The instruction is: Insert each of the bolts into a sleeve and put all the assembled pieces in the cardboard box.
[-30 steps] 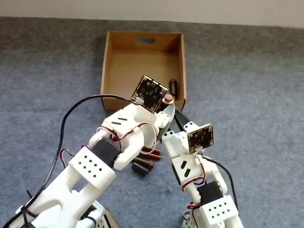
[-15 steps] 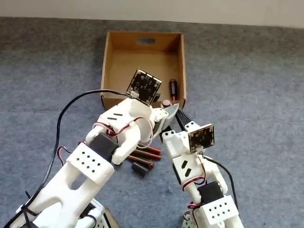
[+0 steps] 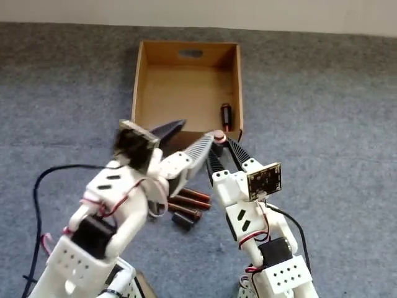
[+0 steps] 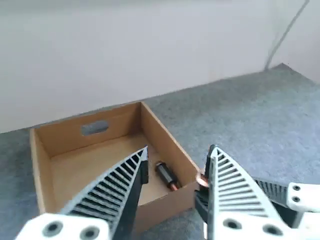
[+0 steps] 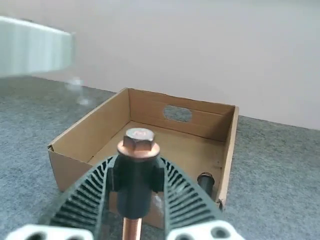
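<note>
While the right end effector [image 5: 136, 169] is clamped on the black sleeve [image 5: 134, 192], you have the copper bolt [image 5: 139, 141] standing head-up through it, shank poking out below. It hangs just short of the near wall of the cardboard box [image 3: 138, 81], around the centre of the high view.

Treat the pair as small, rigid and dense for its size. Nothing will crush, but the bolt probably sits loose in the sleeve and would slide out if you tip it head-down. Keep your hold on the sleeve's middle, as it is now, not on the smooth shank, which looks slippery.

The left end effector [image 4: 178, 150] is spread wide and holds nothing, just left of the right one. One assembled piece [image 3: 226, 115] already lies against the box's right wall. Loose bolts [image 3: 193, 199] and a loose sleeve [image 3: 182, 220] lie on the worktop [image 3: 322, 112], lower centre of the high view, between the two arms.

Compared with a second ago, the left arm has drawn back toward the lower left and rolled its wrist. Back then its end effector was right up at the bolt head. The right arm has barely moved, and the bolt head sits only a touch lower in the frame.
</note>
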`<state>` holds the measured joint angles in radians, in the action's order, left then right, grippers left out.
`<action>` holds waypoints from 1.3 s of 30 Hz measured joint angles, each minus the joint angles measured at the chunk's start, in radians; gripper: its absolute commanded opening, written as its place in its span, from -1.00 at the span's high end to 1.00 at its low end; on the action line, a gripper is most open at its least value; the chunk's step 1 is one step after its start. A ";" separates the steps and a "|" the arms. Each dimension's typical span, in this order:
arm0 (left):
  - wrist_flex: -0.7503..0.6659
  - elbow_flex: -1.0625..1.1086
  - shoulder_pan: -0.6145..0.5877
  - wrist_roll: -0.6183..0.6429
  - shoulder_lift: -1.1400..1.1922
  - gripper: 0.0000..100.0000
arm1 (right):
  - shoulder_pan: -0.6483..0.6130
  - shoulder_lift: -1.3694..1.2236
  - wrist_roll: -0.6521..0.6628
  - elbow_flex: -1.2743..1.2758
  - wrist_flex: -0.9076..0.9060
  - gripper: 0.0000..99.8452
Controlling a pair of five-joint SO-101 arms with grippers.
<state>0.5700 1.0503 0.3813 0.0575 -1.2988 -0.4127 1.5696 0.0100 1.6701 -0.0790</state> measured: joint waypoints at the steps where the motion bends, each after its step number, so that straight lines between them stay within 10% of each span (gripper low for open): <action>1: 0.000 0.012 -0.038 0.000 -0.023 0.69 | 0.000 0.000 0.000 0.002 0.000 0.99; 13: 0.000 0.285 -0.483 0.002 0.051 0.95 | -0.043 0.000 0.000 0.006 0.000 0.99; 39: -0.210 0.486 -0.554 0.002 0.172 0.95 | -0.051 -0.035 0.000 -0.473 -0.462 0.99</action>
<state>0.3598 1.5367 -0.1726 0.0591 -1.1270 -0.4634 1.5344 0.0100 1.1976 -0.5409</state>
